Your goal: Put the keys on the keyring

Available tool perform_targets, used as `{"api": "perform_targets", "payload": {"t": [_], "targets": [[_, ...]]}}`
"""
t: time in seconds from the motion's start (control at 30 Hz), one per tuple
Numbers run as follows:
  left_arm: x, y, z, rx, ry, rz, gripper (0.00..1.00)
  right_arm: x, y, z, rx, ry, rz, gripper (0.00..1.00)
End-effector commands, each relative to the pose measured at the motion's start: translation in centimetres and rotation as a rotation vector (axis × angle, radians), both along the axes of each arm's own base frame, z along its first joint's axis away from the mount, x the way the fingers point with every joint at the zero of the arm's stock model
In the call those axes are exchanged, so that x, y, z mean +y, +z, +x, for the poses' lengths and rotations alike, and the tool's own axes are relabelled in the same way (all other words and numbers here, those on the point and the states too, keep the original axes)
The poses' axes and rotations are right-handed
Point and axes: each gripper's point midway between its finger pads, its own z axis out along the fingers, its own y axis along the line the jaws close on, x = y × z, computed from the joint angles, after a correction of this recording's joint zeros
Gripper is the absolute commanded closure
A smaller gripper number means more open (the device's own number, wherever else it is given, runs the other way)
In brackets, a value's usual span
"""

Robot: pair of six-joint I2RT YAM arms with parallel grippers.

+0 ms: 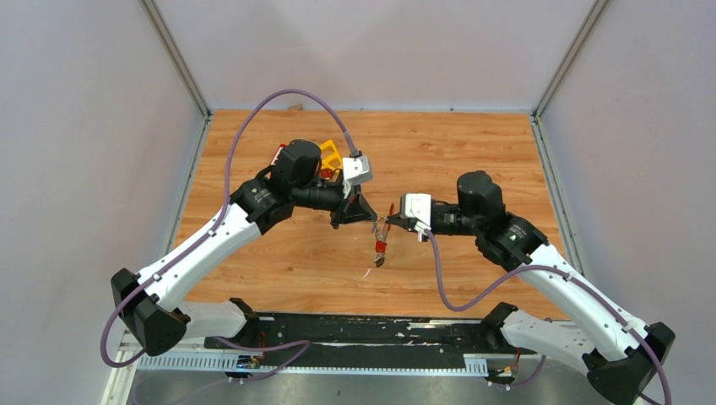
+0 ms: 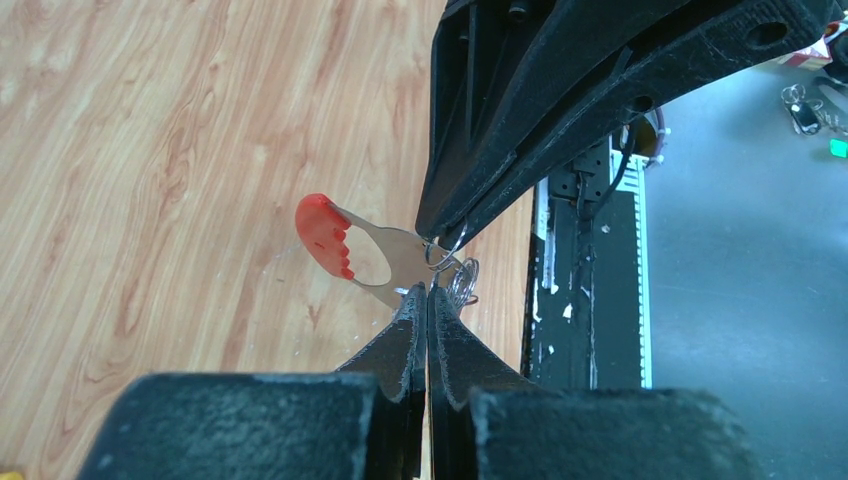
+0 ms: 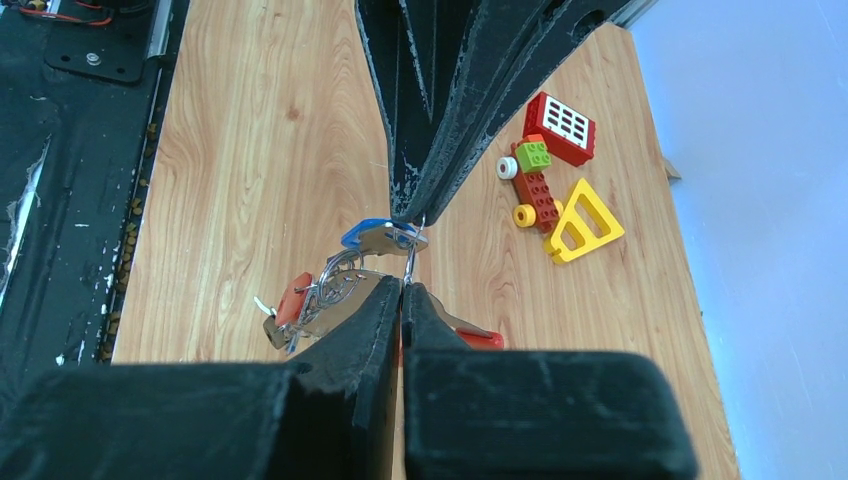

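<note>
The left fingers (image 2: 427, 300) are clenched tight, their tips pinching the thin wire loop of the keyring (image 3: 335, 288). The right fingers (image 3: 403, 292) are clenched too. They meet the left ones almost tip to tip and grip the same loop from the opposite side. The keyring hangs in the air between and just below both sets of fingertips, above the desk (image 1: 287, 270). A red key (image 2: 335, 240) sticks out sideways just beside the left fingertips, its silver blade reaching them. A blue key (image 3: 372, 235) lies flat right at the tip of the left fingers. A red clip (image 3: 480, 338) shows just beside the right fingers, mostly hidden behind them. Well beyond both sets of fingers, toy blocks (image 3: 540, 190) and a yellow frame (image 3: 590, 244) lie on the desk.
</note>
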Motion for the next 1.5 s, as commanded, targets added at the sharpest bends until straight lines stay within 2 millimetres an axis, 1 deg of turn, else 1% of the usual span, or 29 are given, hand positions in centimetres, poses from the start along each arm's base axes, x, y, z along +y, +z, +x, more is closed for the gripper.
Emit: {"api": "perform_targets", "payload": {"t": [0.0,0.17,0.5,0.77,1.0,1.07,1.13,1.27,1.47], "targets": [[-0.6,1.0,0.2,-0.056,-0.029,-0.043,1.00,0.6,2.0,-1.2,-0.020,0.058,0.068,1.00],[-0.9,0.8,0.0,-0.045,-0.057,-0.050,1.00,0.7,2.4,-1.3,-0.003,0.059,0.085,1.00],[-1.4,-0.3,-0.4,0.017,-0.095,-0.036,1.00,0.8,2.8,-1.5,0.000,0.065,0.099,1.00],[-0.9,-0.2,-0.3,0.001,-0.078,-0.041,1.00,0.2,3.3,-1.5,-0.012,0.051,0.111,1.00],[-1.0,-0.1,-0.1,0.010,-0.081,-0.045,1.00,0.3,3.1,-1.7,0.002,0.070,0.113,1.00],[-1.0,0.2,-0.1,0.003,-0.082,-0.048,0.96,0.3,3.1,-1.7,0.005,0.072,0.113,1.00],[-0.9,0.3,-0.1,-0.004,-0.082,-0.043,0.90,0.2,3.1,-1.6,0.006,0.070,0.115,1.00],[-0.3,0.5,0.0,-0.060,-0.085,-0.018,0.74,0.0,2.9,-1.4,0.021,0.062,0.117,1.00],[1.2,1.2,0.9,-0.278,-0.088,0.026,0.55,0.1,2.7,-1.4,0.068,0.078,0.127,1.00]]}}
